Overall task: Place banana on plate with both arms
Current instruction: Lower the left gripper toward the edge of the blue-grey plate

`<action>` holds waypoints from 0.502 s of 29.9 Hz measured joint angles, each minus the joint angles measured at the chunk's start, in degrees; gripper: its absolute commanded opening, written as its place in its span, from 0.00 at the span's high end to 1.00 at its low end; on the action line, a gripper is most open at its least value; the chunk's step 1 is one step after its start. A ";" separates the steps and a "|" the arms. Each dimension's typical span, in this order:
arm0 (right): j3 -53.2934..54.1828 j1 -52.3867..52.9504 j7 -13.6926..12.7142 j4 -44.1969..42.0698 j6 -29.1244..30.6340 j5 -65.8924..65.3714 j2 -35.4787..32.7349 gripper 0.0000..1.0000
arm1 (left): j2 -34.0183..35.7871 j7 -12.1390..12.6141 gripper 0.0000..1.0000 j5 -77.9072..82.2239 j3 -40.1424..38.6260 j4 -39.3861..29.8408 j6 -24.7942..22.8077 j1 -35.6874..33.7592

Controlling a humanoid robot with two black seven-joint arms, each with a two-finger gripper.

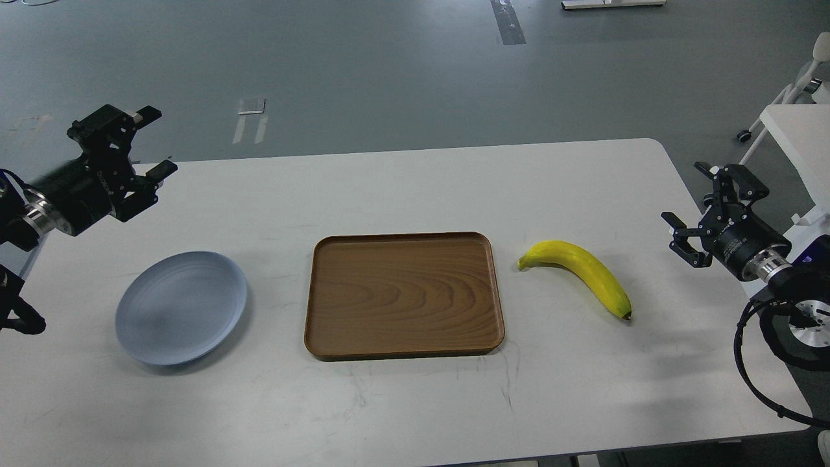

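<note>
The yellow banana (582, 272) lies on the white table (415, 402) right of centre, its greenish stem pointing left and its dark tip to the lower right. The pale grey-blue plate (181, 307) sits empty at the left. My left gripper (154, 144) hangs open and empty above the table's far left corner, beyond the plate. My right gripper (688, 194) is open and empty at the table's right edge, to the right of the banana and apart from it.
A rectangular brown wood-grain tray (404, 295) lies empty between the plate and the banana. A black cable (752, 370) loops by the right arm. A white stand on castors (788, 104) is off the table at the far right.
</note>
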 measured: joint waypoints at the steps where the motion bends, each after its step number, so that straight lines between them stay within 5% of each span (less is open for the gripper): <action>1: -0.01 0.00 0.00 -0.02 0.00 0.00 0.00 0.00 | 1.22 0.00 0.02 3.36 -0.10 -1.92 0.00 -0.01; 9: 0.06 0.10 0.00 -0.24 0.00 -0.01 -0.06 0.00 | 8.02 0.00 0.02 36.31 -0.04 -10.64 1.07 -0.07; 15: 0.08 0.14 0.02 -0.62 0.00 -0.01 0.07 0.00 | 9.05 0.00 0.02 53.57 2.34 -9.80 14.00 2.16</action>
